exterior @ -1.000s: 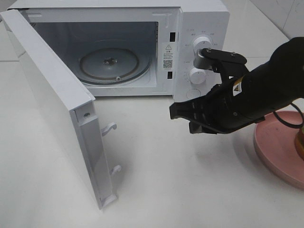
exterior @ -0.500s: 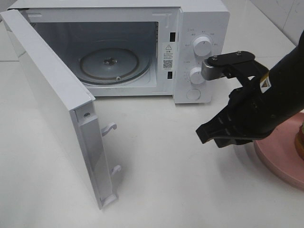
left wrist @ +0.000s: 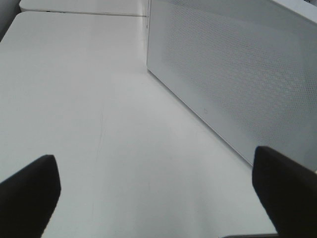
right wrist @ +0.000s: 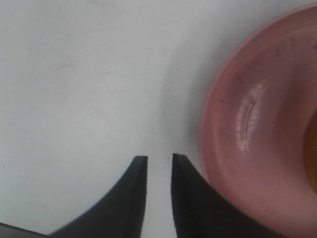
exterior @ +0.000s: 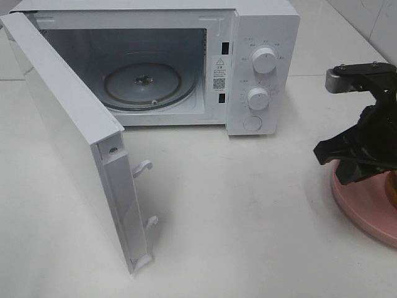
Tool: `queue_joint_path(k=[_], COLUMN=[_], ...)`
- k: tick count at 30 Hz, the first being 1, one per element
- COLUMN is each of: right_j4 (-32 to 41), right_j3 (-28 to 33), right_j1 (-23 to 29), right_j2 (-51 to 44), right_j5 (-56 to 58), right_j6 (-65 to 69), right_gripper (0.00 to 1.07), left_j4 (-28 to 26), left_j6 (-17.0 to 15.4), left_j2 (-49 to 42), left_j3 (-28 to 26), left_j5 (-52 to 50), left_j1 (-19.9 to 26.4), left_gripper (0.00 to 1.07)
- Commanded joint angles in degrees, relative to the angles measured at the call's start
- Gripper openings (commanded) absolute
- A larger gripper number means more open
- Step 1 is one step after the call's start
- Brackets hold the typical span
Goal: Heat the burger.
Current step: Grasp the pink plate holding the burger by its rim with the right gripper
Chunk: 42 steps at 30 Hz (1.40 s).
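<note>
Only a brown sliver of the burger (exterior: 393, 187) shows at the right edge of the exterior view, sitting on the pink plate (exterior: 358, 206). In the right wrist view it is an orange-yellow edge (right wrist: 313, 148) on the plate (right wrist: 247, 124). My right gripper (exterior: 330, 165) hovers over the plate's left rim, its fingers (right wrist: 159, 158) a narrow gap apart with nothing between them. My left gripper (left wrist: 156, 166) is wide open and empty above bare table, beside the microwave door (left wrist: 237, 74); it is out of the exterior view.
The white microwave (exterior: 263, 28) stands at the back with its door (exterior: 68, 130) swung wide open toward the front left. Its glass turntable (exterior: 149, 84) holds nothing. Two knobs and a button are on its right panel. White tabletop (exterior: 248, 217) lies between door and plate.
My right arm has swung right, from in front of the microwave's control panel to over the pink plate's left rim. Its fingers have parted slightly. The left gripper shows no change.
</note>
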Motion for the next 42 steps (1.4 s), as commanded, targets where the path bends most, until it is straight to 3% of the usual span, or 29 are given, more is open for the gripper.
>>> queue_joint_path(k=[1, 2, 3, 4, 5, 6, 18, 42], right_j4=[-3.38, -3.38, -4.35, -4.93, -4.93, -5.67, -6.59, -17.7], right_j3=[-0.34, -0.34, -0.34, -0.34, -0.34, -0.34, -0.4, -2.92], right_j1=[-2.81, -2.81, -2.81, -2.81, -2.81, -2.81, -2.81, -2.81], right_j2=[-0.4, -0.4, -0.4, -0.4, -0.4, -0.34, 5.21, 17.82], right_j5=[0.8, 0.8, 0.92, 0.57, 0.57, -0.06, -3.67, -9.4], right_j6=[-0.57, -0.57, -0.4, -0.17, -0.17, -0.06, 3.55, 12.61], right_gripper=[0.57, 0.57, 0.78, 0.88, 0.88, 1.03, 0.99, 0.92], left_j4=[-0.29, -0.29, -0.29, -0.29, -0.29, -0.29, -0.29, -0.23], left_j6=[-0.23, -0.23, -0.23, -0.23, -0.23, -0.23, -0.23, -0.23], left_j2=[-0.23, -0.23, -0.23, -0.23, -0.23, -0.23, -0.23, -0.23], left_j3=[0.23, 0.23, 0.23, 0.23, 0.23, 0.23, 0.23, 0.23], left_j5=[-0.06, -0.06, -0.06, -0.06, -0.06, -0.06, -0.06, -0.06], left_j1=[0.0, 0.0, 0.0, 0.0, 0.0, 0.0, 0.0, 0.0], left_gripper=[0.98, 0.98, 0.98, 0.98, 0.98, 0.98, 0.98, 0.98])
